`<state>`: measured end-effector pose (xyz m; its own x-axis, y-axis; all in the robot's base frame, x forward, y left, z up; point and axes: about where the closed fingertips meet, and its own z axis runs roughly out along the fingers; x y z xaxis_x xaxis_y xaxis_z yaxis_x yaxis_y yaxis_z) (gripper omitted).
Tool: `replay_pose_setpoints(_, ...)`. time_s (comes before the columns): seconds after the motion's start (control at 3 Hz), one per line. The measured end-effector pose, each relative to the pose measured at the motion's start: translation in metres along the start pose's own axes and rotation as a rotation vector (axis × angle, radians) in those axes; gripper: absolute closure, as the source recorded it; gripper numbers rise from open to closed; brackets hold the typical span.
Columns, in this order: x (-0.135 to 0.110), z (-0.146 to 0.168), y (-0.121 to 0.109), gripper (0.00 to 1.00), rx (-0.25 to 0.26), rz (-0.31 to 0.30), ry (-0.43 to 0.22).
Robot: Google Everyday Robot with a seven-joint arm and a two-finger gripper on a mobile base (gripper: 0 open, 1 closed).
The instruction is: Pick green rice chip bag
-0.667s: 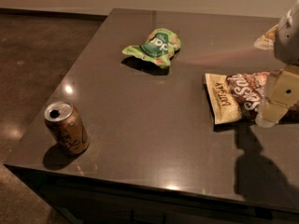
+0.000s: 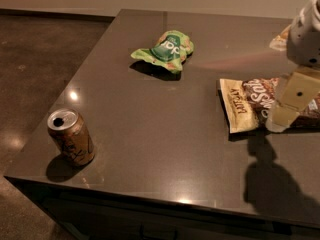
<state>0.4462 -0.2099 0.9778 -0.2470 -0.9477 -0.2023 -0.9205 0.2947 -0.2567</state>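
Observation:
The green rice chip bag (image 2: pixel 165 50) is a small light-green glossy bag with a dark green round logo. It lies crumpled on the dark table (image 2: pixel 150 134), at the far middle. My gripper (image 2: pixel 291 104) hangs at the right edge of the view, over the brown-and-cream chip bag (image 2: pixel 250 104). It is well to the right of the green bag and nearer to me, and it holds nothing that I can see. Its upper part is cut off by the frame.
A brown drink can (image 2: pixel 71 136) stands upright near the table's front left corner. A yellowish finger of my gripper shows at the far right, partly hidden behind the arm. The table's left and front edges drop to a dark floor (image 2: pixel 40 74).
My gripper has shifted slightly to the left over the brown-and-cream bag. The green bag and the can have not moved.

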Motion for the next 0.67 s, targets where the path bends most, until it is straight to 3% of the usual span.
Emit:
replay_pose_setpoints(0.33, -0.030, 0.023, -0.023, 0.00, 0.018, 0.064, 0.040)
replay_pose_setpoints(0.67, -0.053, 0.050, -0.051, 0.00, 0.039, 0.186, 0.060)
